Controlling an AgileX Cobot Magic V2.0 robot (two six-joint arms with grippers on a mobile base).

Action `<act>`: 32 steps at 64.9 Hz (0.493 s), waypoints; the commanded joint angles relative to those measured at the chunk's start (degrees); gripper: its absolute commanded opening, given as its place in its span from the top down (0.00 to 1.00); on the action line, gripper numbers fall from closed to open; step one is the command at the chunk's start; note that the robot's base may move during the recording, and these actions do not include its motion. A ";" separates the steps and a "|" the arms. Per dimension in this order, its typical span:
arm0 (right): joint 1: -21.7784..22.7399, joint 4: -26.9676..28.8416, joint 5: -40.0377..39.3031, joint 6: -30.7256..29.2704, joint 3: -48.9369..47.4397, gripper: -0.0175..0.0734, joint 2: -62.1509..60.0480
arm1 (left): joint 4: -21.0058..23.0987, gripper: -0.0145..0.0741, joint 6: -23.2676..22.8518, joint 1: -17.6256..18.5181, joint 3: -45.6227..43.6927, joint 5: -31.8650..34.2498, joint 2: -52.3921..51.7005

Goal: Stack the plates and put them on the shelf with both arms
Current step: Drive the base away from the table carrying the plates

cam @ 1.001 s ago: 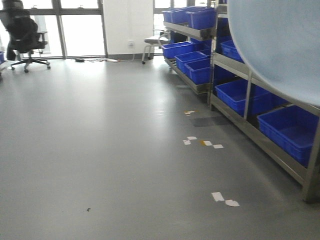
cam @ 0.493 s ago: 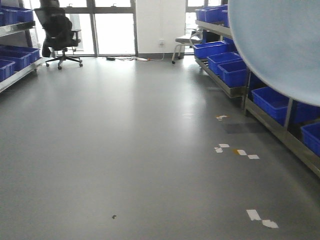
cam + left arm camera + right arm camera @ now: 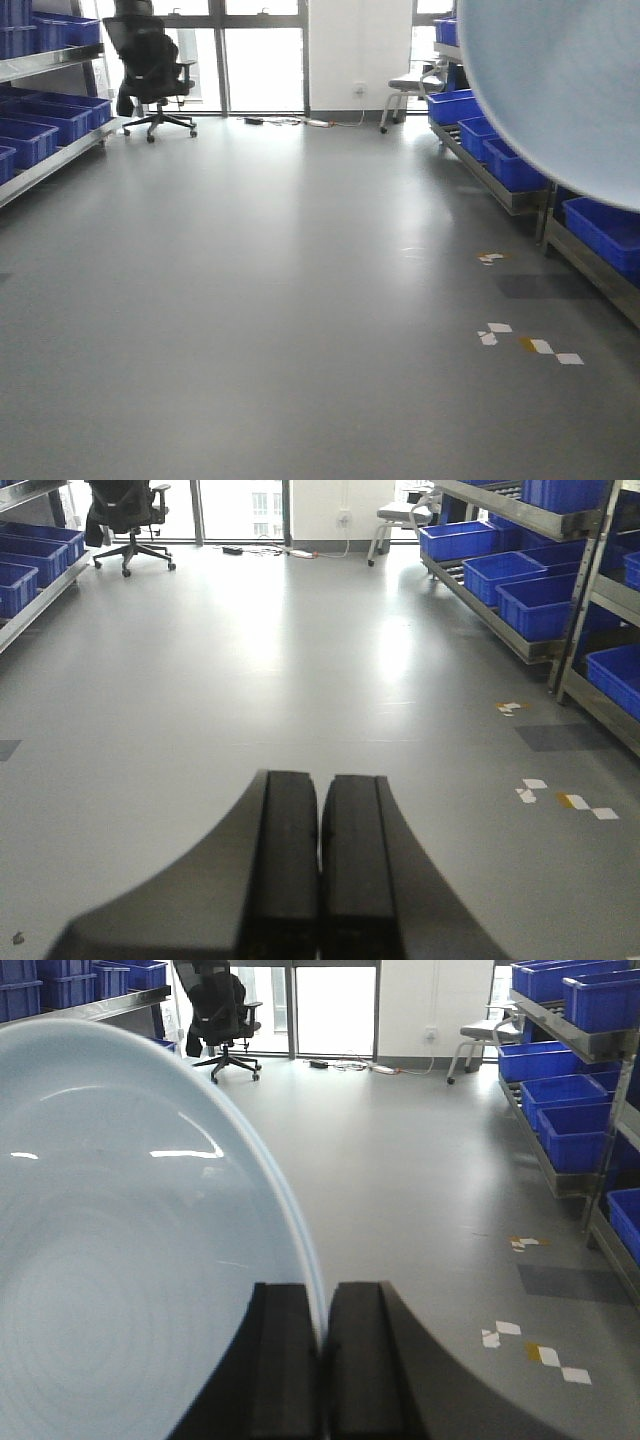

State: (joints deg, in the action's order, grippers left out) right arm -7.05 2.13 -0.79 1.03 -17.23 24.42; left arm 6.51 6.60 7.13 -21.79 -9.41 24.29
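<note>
A pale bluish-white glossy plate (image 3: pixel 130 1260) fills the left of the right wrist view, standing on edge. My right gripper (image 3: pixel 325 1335) is shut on its rim, one finger on each face. The same plate (image 3: pixel 560 90) covers the upper right corner of the front view. My left gripper (image 3: pixel 320 815) is shut with nothing between its fingers and hangs over bare floor. The steel shelf (image 3: pixel 505 192) with blue crates runs along the right wall, also seen as shelf (image 3: pixel 520 520) and shelf (image 3: pixel 560 1030).
A second rack with blue crates (image 3: pixel 50 130) lines the left wall. A black office chair (image 3: pixel 150 70) and a white stool (image 3: pixel 405 90) stand by the far windows. Tape marks (image 3: pixel 530 343) dot the grey floor. Cables (image 3: pixel 290 121) lie by the wall.
The whole room has slid to the right in the front view: the right shelf has moved toward the edge and the left rack has come in. The plate keeps its place in the frame.
</note>
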 commanded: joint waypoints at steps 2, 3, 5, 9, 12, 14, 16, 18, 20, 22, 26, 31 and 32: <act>0.11 -0.26 -6.09 0.20 -1.71 0.75 0.10 | 0.16 0.74 0.10 -0.08 -1.74 4.59 0.29; 0.11 -0.26 -6.09 0.20 -1.71 0.75 0.10 | 0.16 0.74 0.10 -0.08 -1.74 4.59 0.29; 0.11 -0.26 -6.09 0.20 -1.71 0.75 0.10 | 0.16 0.74 0.10 -0.08 -1.74 4.59 0.29; 0.11 -0.26 -6.09 0.20 -1.71 0.75 0.16 | 0.16 0.74 0.10 -0.08 -1.74 4.59 0.29; 0.11 -0.26 -6.09 0.20 -1.71 0.75 0.16 | 0.16 0.74 0.10 -0.08 -1.74 4.59 0.29; 0.11 -0.26 -6.09 0.20 -1.71 0.75 0.16 | 0.16 0.74 0.10 -0.08 -1.74 4.59 0.29; 0.11 -0.26 -6.09 0.20 -1.71 0.75 0.16 | 0.16 0.74 0.10 -0.08 -1.74 4.59 0.29; 0.11 -0.26 -6.09 0.20 -1.71 0.75 0.16 | 0.16 0.74 0.10 -0.08 -1.74 4.59 0.29; 0.11 -0.26 -6.09 0.20 -1.71 0.75 0.16 | 0.16 0.74 0.10 -0.08 -1.74 4.59 0.29; 0.11 -0.26 -6.09 0.20 -1.71 0.75 0.16 | 0.16 0.74 0.10 -0.08 -1.74 4.59 0.29; 0.11 -0.26 -6.09 0.20 -1.71 0.75 0.16 | 0.16 0.74 0.10 -0.08 -1.74 4.59 0.29; 0.11 -0.26 -6.09 0.20 -1.71 0.75 0.16 | 0.16 0.74 0.10 -0.08 -1.74 4.59 0.29; 0.11 -0.26 -6.09 0.20 -1.71 0.75 0.16 | 0.16 0.74 0.10 -0.08 -1.74 4.59 0.29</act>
State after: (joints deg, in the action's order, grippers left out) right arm -7.05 2.13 -0.79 1.03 -17.23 24.42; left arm 6.51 6.60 7.13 -21.79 -9.41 24.29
